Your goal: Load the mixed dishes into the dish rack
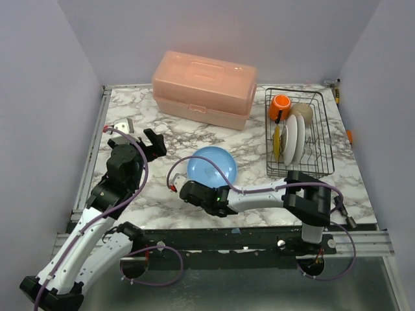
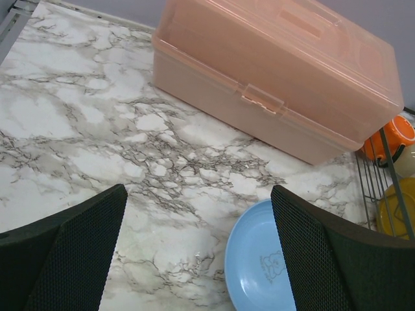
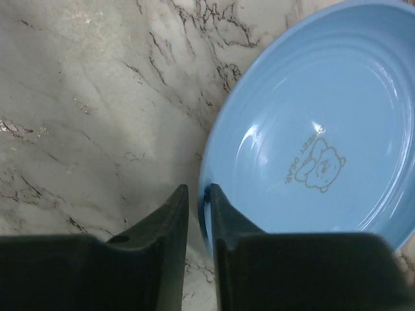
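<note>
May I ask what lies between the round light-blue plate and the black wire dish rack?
Only bare marble tabletop separates plate and rack, per top view.

Marble-patterned table [image 1: 194, 136] is loaded with three items. Pink lidded box [image 1: 204, 91] is set at the back, black wire dish rack [image 1: 319, 129] at right. Blue plate [image 1: 207, 170] is laid flat near front centre.
</note>
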Action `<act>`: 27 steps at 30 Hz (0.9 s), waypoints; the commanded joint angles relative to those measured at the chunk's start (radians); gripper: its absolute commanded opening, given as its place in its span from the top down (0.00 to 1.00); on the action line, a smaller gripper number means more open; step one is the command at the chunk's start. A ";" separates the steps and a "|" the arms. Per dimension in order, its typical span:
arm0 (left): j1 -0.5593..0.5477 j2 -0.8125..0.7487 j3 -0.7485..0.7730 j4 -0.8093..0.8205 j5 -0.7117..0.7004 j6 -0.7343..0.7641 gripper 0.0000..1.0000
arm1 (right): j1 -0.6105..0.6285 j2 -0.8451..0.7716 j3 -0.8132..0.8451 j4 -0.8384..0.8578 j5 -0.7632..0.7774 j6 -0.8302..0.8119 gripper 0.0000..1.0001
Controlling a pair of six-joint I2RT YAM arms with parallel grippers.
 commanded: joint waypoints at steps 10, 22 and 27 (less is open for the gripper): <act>0.006 0.174 0.059 0.033 0.386 0.059 0.06 | -0.012 -0.311 -0.203 0.248 -0.069 -0.002 1.00; 0.006 0.514 0.187 -0.057 0.898 0.038 0.08 | -0.051 -0.576 -0.399 0.457 -0.067 -0.040 1.00; 0.005 0.610 0.220 -0.085 1.008 0.026 0.21 | -0.051 -0.577 -0.381 0.463 -0.054 -0.023 1.00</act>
